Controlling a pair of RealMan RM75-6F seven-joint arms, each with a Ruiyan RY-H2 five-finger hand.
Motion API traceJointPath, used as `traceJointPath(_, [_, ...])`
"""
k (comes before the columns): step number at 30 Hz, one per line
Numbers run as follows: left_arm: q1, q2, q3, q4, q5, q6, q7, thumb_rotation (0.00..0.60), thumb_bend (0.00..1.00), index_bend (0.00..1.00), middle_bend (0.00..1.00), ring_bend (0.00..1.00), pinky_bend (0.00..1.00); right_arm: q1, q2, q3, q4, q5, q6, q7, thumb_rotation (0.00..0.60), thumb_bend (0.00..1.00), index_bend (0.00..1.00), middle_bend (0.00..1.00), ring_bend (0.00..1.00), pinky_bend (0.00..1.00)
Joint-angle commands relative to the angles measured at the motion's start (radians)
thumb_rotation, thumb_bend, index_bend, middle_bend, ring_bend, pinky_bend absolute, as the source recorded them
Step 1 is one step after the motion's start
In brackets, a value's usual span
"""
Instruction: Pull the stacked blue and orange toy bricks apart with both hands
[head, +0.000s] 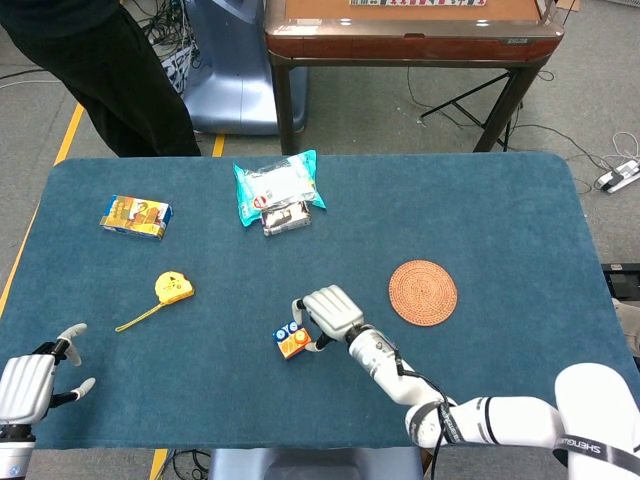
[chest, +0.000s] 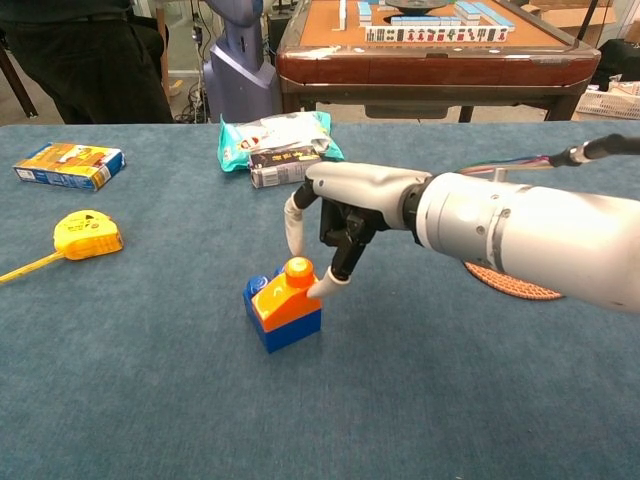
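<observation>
The table (head: 500, 200) wears nappy teal cloth with rounded corners; open cloth lies all round the bricks. The right hand (chest: 345, 215), smooth white shell, arches over the orange brick (chest: 288, 297), a fingertip touching its side, nothing grasped. That glossy brick sits stacked on the blue brick (chest: 272, 328), near the table's middle. The left hand (head: 30, 385) waits released, fingers apart, at the near-left edge.

words: "SHENGU..." partly readable | on: right arm (head: 575, 443), well back from its fingers | other packs: too blurry
</observation>
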Motion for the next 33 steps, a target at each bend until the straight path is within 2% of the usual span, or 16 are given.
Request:
traceJointPath(1, [0.0,0.0,-0.001,0.0,-0.001,0.0,-0.002,0.6,0.11,0.24,0.54,0.46,0.71,0.023,0.001,-0.003,-0.003,0.038,-0.002,-0.018,0.6,0.0,0.5,1.0,1.0,1.0])
traceJointPath(8, [0.001,-0.001,0.0,0.001,0.0,0.0,-0.003,0.6,0.11,0.24,0.54,0.46,0.71,0.059,0.001,-0.015,-0.003,0.1,-0.004,-0.039,0.6,0.0,0.52,1.0,1.0,1.0])
traceJointPath(19, [0.002,-0.003,0.001,0.005,-0.002,-0.002,-0.007,0.6,0.11,0.24,0.54,0.46,0.71,0.096,-0.004,-0.039,0.015,0.158,-0.003,-0.045,0.6,0.06,0.55,1.0,1.0,1.0])
traceJointPath(22, [0.002,-0.005,0.002,0.007,-0.004,-0.003,-0.008,0.6,0.11,0.24,0.54,0.46,0.71,0.1,-0.004,-0.041,0.016,0.161,0.0,-0.037,0.6,0.17,0.58,1.0,1.0,1.0])
traceJointPath(24, [0.002,-0.006,0.002,0.008,-0.003,-0.004,-0.008,0.6,0.11,0.24,0.54,0.46,0.71,0.101,-0.003,-0.042,0.014,0.16,0.004,-0.029,0.6,0.29,0.61,1.0,1.0,1.0])
traceJointPath(27, [0.001,-0.007,0.001,0.007,-0.002,-0.003,-0.008,0.6,0.11,0.24,0.54,0.46,0.71,0.102,0.004,-0.04,0.007,0.157,0.0,-0.013,0.6,0.4,0.64,1.0,1.0,1.0])
traceJointPath(33, [-0.006,-0.002,-0.005,-0.009,0.0,-0.006,-0.019,0.6,0.11,0.24,0.54,0.46,0.71,0.094,0.049,-0.024,-0.029,0.143,-0.023,0.051,0.6,0.48,0.67,1.0,1.0,1.0])
